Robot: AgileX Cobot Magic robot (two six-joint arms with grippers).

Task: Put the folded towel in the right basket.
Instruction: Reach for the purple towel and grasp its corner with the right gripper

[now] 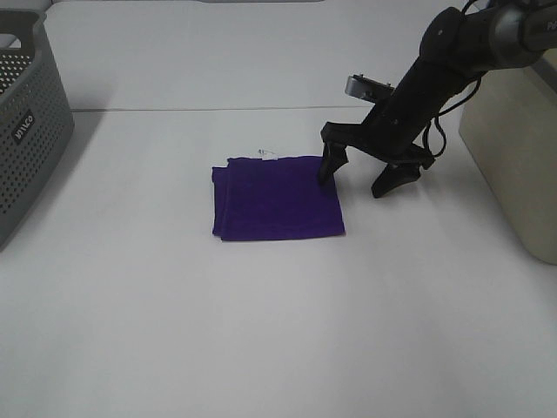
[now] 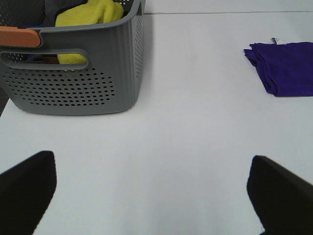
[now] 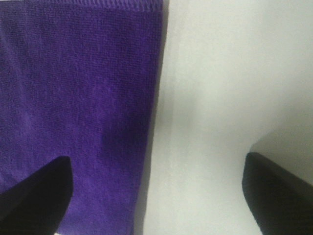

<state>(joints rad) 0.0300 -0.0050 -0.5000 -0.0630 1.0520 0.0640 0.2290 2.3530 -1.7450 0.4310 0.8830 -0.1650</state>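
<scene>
A folded purple towel (image 1: 274, 198) lies flat on the white table at the middle. It also shows in the left wrist view (image 2: 286, 66) and fills one side of the right wrist view (image 3: 78, 107). My right gripper (image 1: 355, 178) is open and low over the towel's right edge, one finger (image 1: 326, 165) over the cloth and the other (image 1: 390, 181) over bare table. The beige right basket (image 1: 518, 157) stands at the right edge. My left gripper (image 2: 154, 196) is open and empty, out of the exterior view.
A grey perforated basket (image 1: 26, 131) stands at the far left; the left wrist view shows it (image 2: 73, 83) holding yellow cloth (image 2: 90, 12). The table's back edge runs behind the towel.
</scene>
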